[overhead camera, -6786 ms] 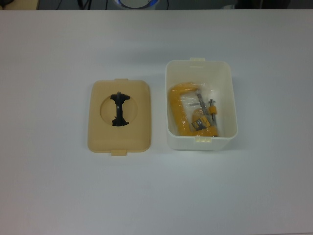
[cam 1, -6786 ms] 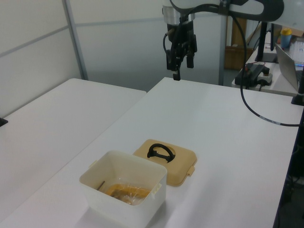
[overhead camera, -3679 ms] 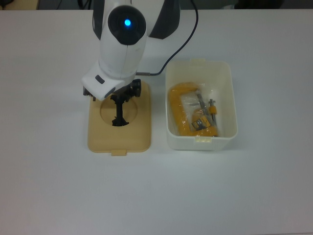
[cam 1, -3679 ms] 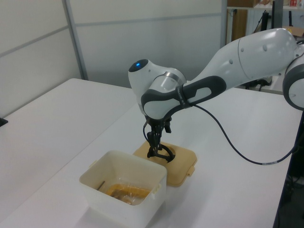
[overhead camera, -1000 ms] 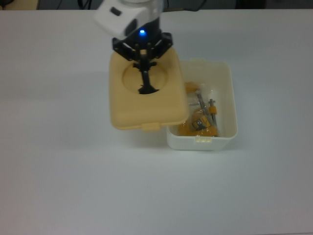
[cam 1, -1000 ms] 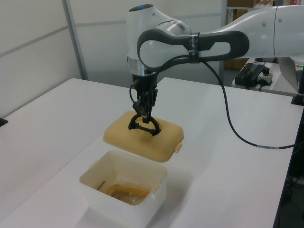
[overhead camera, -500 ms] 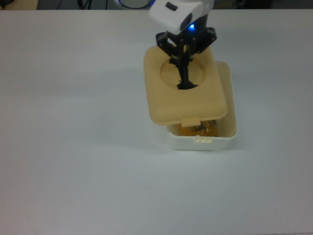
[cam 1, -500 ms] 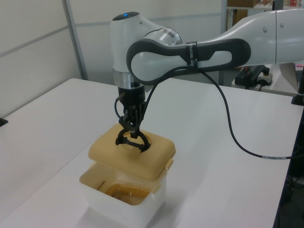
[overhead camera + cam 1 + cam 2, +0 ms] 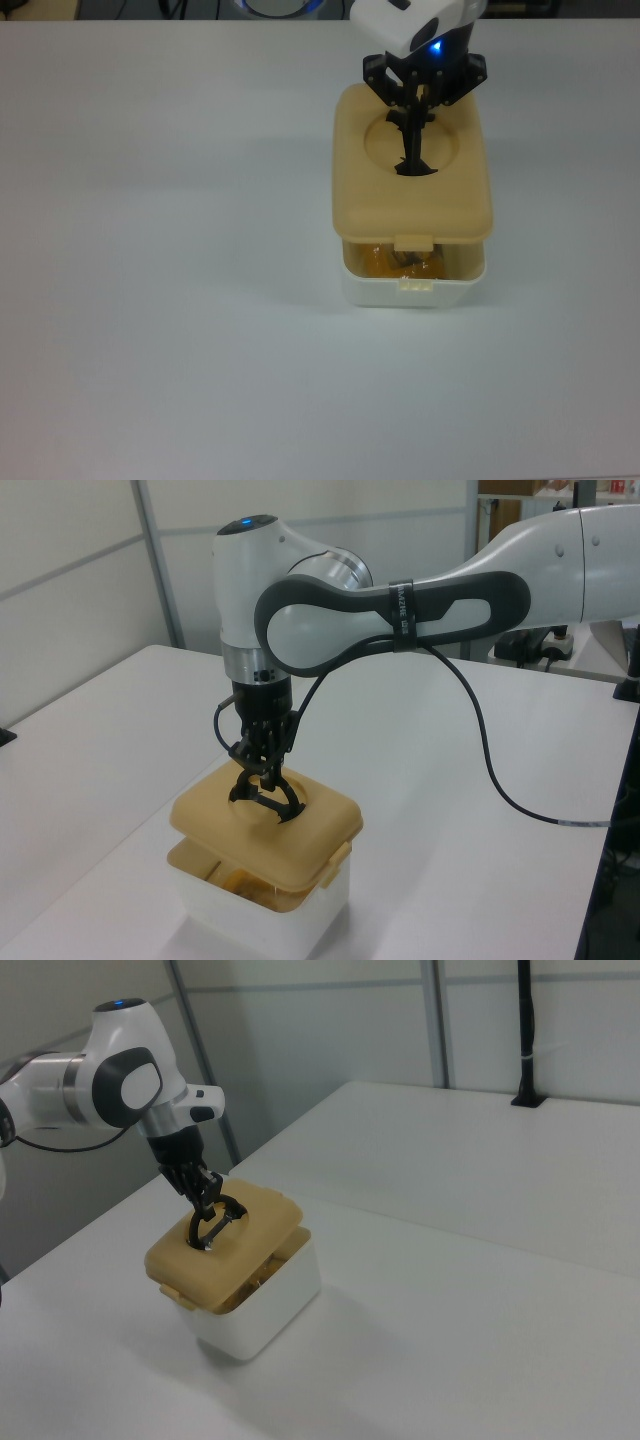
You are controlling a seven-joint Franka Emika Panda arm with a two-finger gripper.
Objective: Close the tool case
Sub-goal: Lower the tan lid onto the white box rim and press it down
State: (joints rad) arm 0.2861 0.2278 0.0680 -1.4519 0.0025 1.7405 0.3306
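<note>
Table carries the white tub; above it hangs the tan lid, roughly aligned but unseated, a gap showing beneath. Gripper pinches the black handle. Lowering and latching remain, I judge.

Tan lid held over white tub, covering most of the opening — only the tub's near strip in the top view's lower part left exposed, with yellow contents visible in the gap. Black handle standing in the lid's round recess, gripper clamped on its upper end, white arm housing with blue light directly above. Lid's front tab offset just above tub's latch tab — not engaged; white table all around.
</note>
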